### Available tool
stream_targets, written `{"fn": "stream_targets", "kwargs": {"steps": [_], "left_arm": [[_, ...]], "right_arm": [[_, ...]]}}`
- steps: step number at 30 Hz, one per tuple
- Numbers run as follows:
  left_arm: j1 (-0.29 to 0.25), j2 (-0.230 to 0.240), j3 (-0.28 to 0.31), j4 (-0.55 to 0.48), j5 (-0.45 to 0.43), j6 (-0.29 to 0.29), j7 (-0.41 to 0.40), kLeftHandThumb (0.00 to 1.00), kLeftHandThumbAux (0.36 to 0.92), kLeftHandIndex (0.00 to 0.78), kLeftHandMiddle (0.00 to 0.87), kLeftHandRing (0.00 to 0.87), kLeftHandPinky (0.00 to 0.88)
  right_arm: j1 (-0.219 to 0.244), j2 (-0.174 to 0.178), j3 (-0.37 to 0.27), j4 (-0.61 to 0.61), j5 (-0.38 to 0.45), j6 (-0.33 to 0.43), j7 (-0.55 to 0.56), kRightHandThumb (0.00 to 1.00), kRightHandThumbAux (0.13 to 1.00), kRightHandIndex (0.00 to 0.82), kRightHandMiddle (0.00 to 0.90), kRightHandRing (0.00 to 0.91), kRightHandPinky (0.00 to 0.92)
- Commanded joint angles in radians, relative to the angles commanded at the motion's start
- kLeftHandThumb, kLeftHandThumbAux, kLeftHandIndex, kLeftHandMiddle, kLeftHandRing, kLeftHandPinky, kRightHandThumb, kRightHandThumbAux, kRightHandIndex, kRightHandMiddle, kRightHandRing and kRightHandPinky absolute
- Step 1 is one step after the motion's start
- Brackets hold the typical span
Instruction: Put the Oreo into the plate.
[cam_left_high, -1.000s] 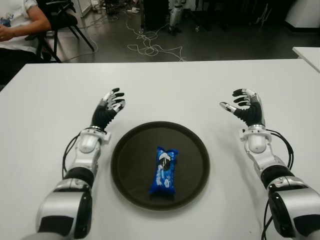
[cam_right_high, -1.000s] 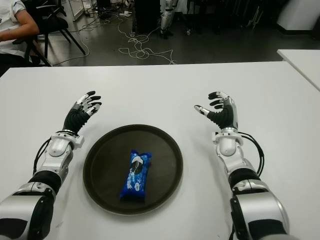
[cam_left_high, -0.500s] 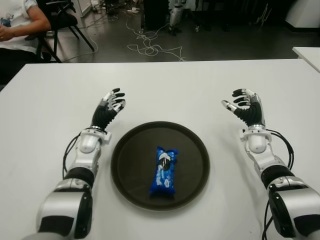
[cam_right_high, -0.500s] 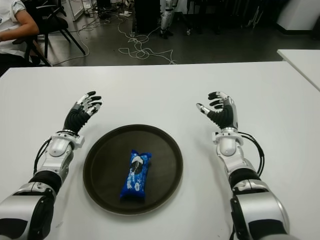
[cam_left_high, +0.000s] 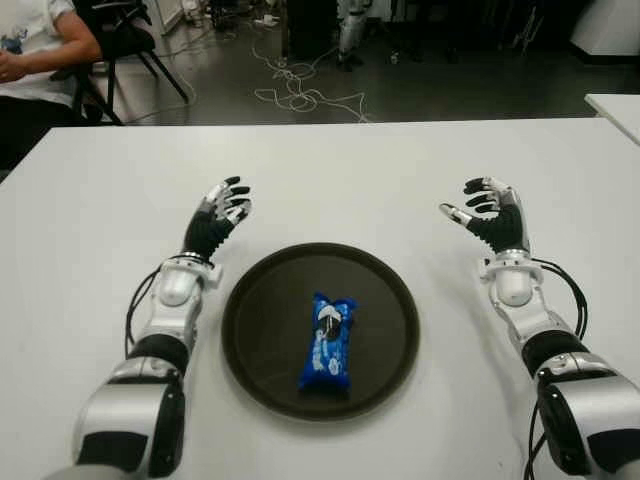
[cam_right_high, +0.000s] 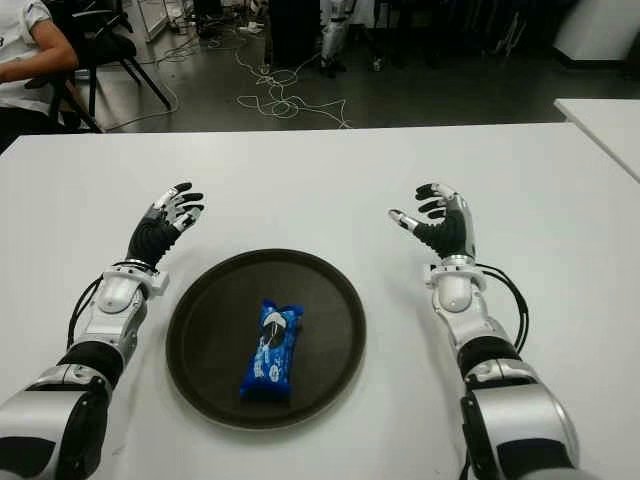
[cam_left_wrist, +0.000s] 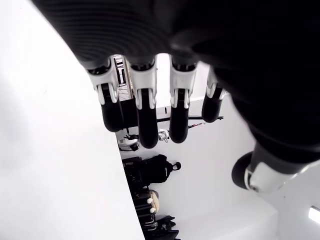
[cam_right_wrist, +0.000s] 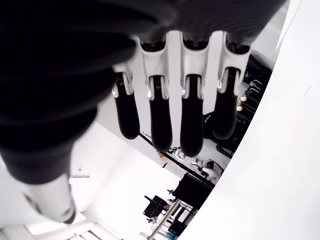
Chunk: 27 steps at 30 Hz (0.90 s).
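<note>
A blue Oreo packet (cam_left_high: 327, 343) lies lengthwise in the middle of the round dark plate (cam_left_high: 260, 330) on the white table. My left hand (cam_left_high: 218, 214) shows to the left of the plate, fingers spread and holding nothing. To the right of the plate my right hand (cam_left_high: 488, 214) is held up with its fingers loosely open and nothing in it. In the left wrist view the fingers (cam_left_wrist: 145, 116) hang straight and empty; the right wrist view shows the same for that hand's fingers (cam_right_wrist: 161, 119).
The white table (cam_left_high: 340, 170) stretches well beyond the plate. A seated person (cam_left_high: 35, 50) shows at the far left by a black chair. Cables (cam_left_high: 300, 95) lie on the dark floor behind. A second white table corner (cam_left_high: 615, 105) stands at the right.
The right hand has shifted very slightly; the left hand, the plate and the Oreo packet stay where they were.
</note>
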Motion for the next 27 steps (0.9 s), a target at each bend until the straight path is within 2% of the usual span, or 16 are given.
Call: {"fn": "stream_targets", "kwargs": {"steps": [21,27], "left_arm": [[0.001,0.001,-0.005,-0.001,0.007,0.005,0.012,0.353,0.565,0.127,0.21,0.191,0.145],[-0.003,0.002,-0.008,0.001,0.009,0.013,0.01,0.355,0.57,0.118,0.205,0.189,0.146]], "right_arm": [[-0.001,0.001,-0.003,-0.001,-0.001,0.001,-0.006,0.181,0.719,0.411,0.443,0.453,0.42],[-0.003,0.004,-0.015,0.003,0.018,0.001,0.024,0.181,0.72,0.403,0.433,0.445,0.424]]}}
